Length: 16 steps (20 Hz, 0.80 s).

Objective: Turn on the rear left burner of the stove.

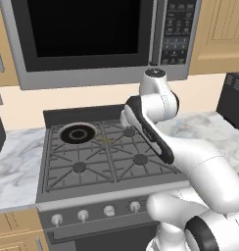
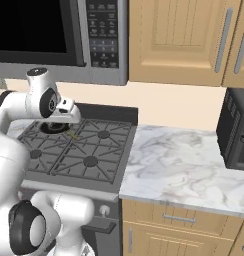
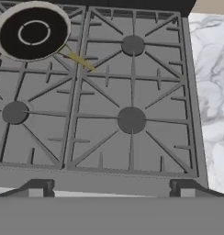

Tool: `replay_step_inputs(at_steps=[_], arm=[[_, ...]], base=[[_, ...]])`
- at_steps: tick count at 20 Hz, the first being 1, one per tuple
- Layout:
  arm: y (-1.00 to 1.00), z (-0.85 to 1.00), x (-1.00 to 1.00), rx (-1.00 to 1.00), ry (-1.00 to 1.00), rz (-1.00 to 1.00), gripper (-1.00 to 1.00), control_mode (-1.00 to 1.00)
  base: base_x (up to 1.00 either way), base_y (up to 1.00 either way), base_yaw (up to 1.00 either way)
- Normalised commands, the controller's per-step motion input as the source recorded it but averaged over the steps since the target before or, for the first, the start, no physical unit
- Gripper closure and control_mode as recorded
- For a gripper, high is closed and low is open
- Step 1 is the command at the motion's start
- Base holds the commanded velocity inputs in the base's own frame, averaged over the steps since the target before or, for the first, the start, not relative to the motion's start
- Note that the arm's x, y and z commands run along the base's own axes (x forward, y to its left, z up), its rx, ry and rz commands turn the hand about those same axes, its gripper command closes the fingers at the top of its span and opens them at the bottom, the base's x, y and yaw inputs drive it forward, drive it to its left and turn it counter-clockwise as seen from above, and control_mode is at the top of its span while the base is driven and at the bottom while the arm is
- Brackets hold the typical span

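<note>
Stove point(image 1: 107, 152) first: we take it as our landmark, a dark grey range set into the marble counter point(image 2: 184, 165), directly below the steel microwave point(image 1: 87, 39). Our white arm point(image 1: 155, 127) reaches over its right half. At its back left corner sits the rear left burner point(image 3: 32, 33), under a black ringed pan. Silver knobs point(image 1: 83, 214) line its front edge. Our gripper point(image 3: 111, 190) hangs above that front edge, fingertips point(image 3: 36, 189) spread wide, grasping nothing.
</note>
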Motion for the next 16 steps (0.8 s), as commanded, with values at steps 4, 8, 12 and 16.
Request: replay_step_inputs(at_steps=[4,8,12,16], arm=[[1.00,-0.63,-0.31,-0.16,-0.17,-0.15,-1.00,-1.00],[1.00,-0.61,-0.31,-0.18,-0.10,-0.16,-1.00,-1.00],[1.00,-0.45,-0.08,-0.20,-0.01,-0.12,-1.00,-1.00],[0.04,-0.02,0.00,-0.01,0.02,0.00,-1.00,-1.00]], base=[[0.00,0.00,0.00],[0.00,0.00,0.00],[0.00,0.00,0.00],[0.00,0.00,0.00]])
